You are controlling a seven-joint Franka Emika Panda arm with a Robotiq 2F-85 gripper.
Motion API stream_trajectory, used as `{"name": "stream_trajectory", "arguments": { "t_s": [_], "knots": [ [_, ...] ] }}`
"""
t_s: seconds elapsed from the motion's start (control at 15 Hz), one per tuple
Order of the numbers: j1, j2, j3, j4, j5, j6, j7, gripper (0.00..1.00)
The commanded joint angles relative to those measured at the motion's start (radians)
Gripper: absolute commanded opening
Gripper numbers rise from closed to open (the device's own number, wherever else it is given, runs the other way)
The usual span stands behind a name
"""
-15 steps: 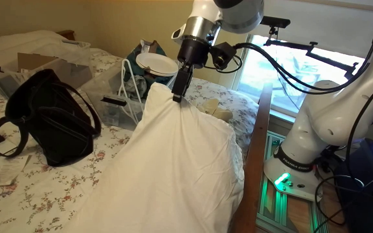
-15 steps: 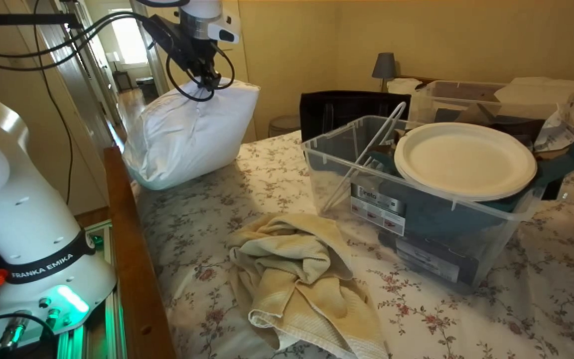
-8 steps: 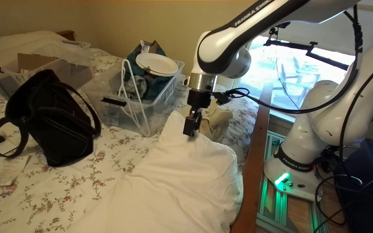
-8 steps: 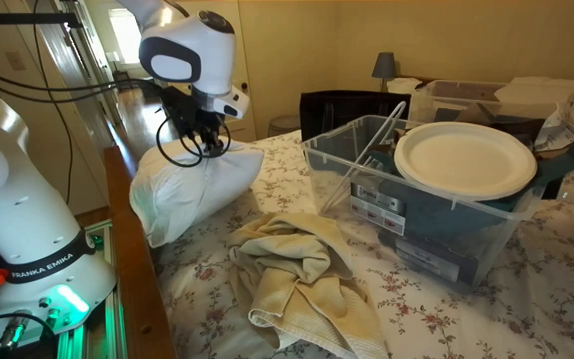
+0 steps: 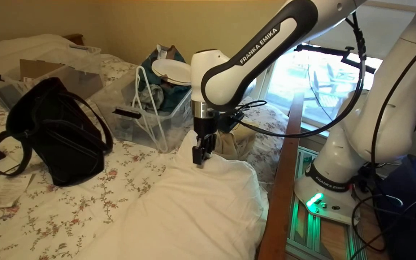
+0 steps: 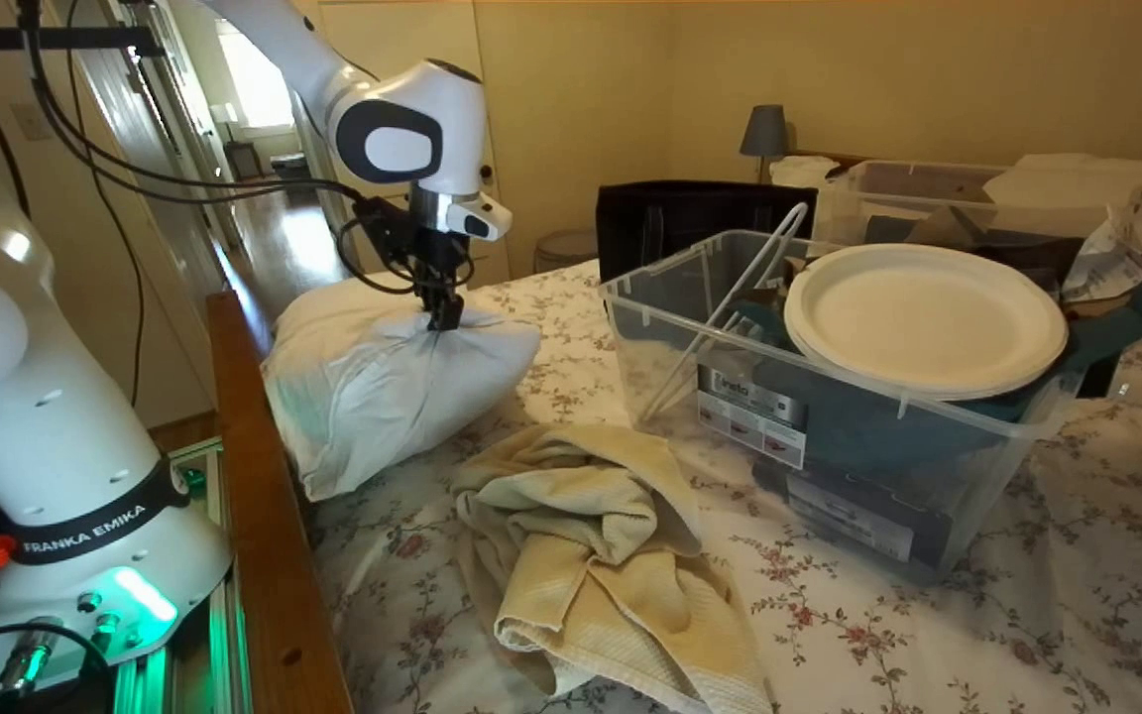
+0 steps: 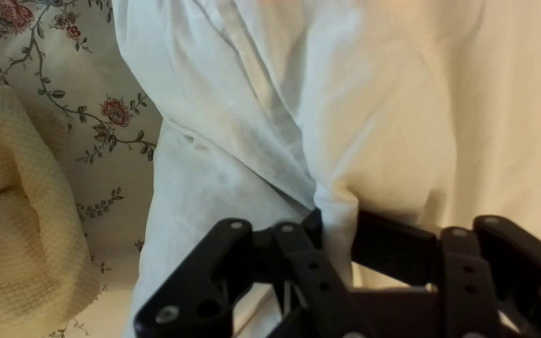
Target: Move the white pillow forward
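The white pillow [image 5: 193, 213] lies on the flowered bed beside the wooden rail. In an exterior view its near end runs to the bottom edge; it also shows whole-width in an exterior view [image 6: 383, 407]. My gripper [image 5: 199, 160] points down at the pillow's far end, also seen in an exterior view [image 6: 444, 319]. In the wrist view the gripper [image 7: 338, 230] is shut on a gathered fold of the pillow [image 7: 223, 192], with a black finger [image 7: 392, 241] on either side of the cloth. The pillow's underside is hidden.
A clear plastic bin [image 6: 630, 352] holding white plates [image 6: 928, 317] and a white hanger stands on the bed. A yellow towel [image 6: 581, 555] lies between the pillow and the viewer there. A black bag [image 5: 67, 137] stands nearby. The wooden rail [image 6: 274, 555] edges the bed.
My gripper has come down with the pillow, which was lifted and hanging a second ago and now rests lower on the bed. Over the last half second both shifted slightly away from the robot base.
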Motion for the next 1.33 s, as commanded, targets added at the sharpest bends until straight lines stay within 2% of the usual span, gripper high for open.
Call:
{"name": "stream_trajectory", "arguments": {
  "t_s": [0.0,0.4,0.87,1.07,1.13,1.27],
  "knots": [
    [0.034,0.009,0.024,0.089,-0.102,-0.081,0.129,0.02],
    [0.059,-0.031,0.047,0.2,-0.163,-0.191,0.187,0.03],
    [0.077,-0.033,0.067,0.401,-0.187,-0.354,0.19,0.03],
    [0.081,-0.013,0.074,0.494,-0.213,-0.363,0.178,0.03],
    [0.077,-0.034,0.067,0.399,-0.185,-0.335,0.165,0.04],
    [0.081,-0.032,0.069,0.435,-0.189,-0.338,0.165,0.04]
  ]
}}
